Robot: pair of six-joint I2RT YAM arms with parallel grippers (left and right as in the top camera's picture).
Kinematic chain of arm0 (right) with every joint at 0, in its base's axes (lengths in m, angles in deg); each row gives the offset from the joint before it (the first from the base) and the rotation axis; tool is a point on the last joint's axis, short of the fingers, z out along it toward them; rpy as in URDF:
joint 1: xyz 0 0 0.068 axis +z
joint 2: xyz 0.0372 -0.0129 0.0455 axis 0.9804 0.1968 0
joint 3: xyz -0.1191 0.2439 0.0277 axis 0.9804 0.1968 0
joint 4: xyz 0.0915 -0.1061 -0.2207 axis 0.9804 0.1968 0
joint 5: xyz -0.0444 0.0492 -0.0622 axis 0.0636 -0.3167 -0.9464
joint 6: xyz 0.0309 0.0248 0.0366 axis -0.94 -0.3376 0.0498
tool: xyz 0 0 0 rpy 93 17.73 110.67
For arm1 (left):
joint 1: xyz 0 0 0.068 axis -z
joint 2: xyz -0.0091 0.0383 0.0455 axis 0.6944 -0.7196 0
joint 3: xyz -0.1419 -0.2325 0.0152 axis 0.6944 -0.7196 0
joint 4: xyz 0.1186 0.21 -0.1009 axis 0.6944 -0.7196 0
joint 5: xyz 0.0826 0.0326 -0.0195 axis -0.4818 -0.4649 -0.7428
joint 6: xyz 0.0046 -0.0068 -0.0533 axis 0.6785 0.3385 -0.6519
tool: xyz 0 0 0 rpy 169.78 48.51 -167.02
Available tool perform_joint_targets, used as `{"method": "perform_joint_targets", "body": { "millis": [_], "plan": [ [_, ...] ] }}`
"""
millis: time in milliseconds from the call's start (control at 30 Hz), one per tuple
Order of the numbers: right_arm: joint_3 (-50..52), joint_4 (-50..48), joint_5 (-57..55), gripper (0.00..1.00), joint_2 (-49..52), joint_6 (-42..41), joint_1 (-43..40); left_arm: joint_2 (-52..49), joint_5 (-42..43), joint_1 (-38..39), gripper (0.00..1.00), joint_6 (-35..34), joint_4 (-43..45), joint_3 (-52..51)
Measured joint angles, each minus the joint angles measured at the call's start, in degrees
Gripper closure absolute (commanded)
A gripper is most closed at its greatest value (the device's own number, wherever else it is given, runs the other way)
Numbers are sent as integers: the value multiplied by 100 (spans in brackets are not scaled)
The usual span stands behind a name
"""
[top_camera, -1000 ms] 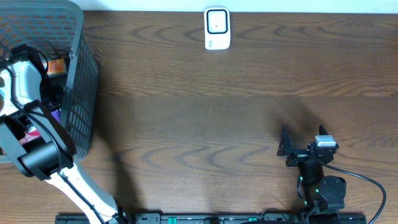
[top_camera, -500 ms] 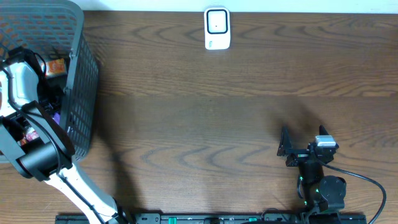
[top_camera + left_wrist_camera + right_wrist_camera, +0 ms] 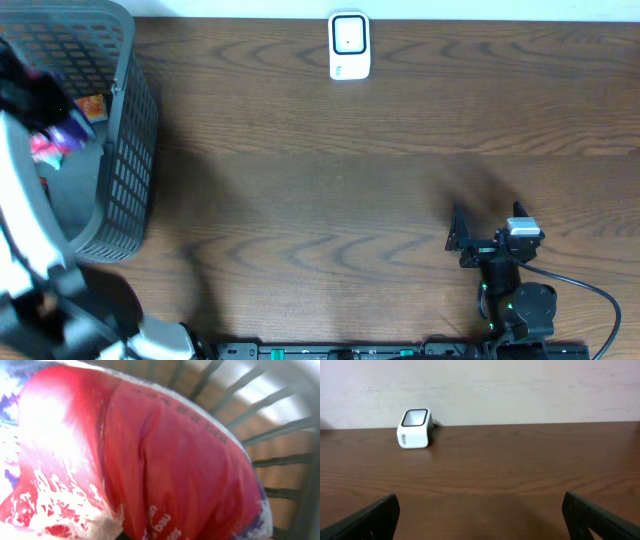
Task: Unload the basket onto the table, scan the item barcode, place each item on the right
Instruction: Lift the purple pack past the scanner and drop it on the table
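Over the basket (image 3: 125,170) at the far left, my left fingers (image 3: 35,105) are closed on the red packet (image 3: 58,138), so pick-up seems in hand; next I must carry its barcode to the far scanner (image 3: 349,45), while the right fingers (image 3: 462,238) stand wide open, empty.

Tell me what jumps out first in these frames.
A red packet fills the left wrist view, clamped in the left gripper at the grey mesh basket on the table's left end. The white scanner stands alone at the far edge. The right gripper rests open near the front right.
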Motion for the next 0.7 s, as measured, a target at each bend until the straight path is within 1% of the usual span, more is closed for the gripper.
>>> {"method": "perform_joint_targets", "body": {
  "millis": [167,400,533,600,700],
  "plan": [
    [0,0,-2,1,0,0,0,1012,586,17,93,-372,634,61],
    [0,0,0,1,0,0,0,1711,1665,197,93,-1099,1412,59],
    [0,0,-2,1,0,0,0,1947,2317,927,93,-1735,1867,61],
    [0,0,-2,1,0,0,0,1989,2518,1543,93,-1941,1912,61],
    [0,0,-2,1,0,0,0,1926,2684,2437,93,-2044,1897,61]
  ]
}}
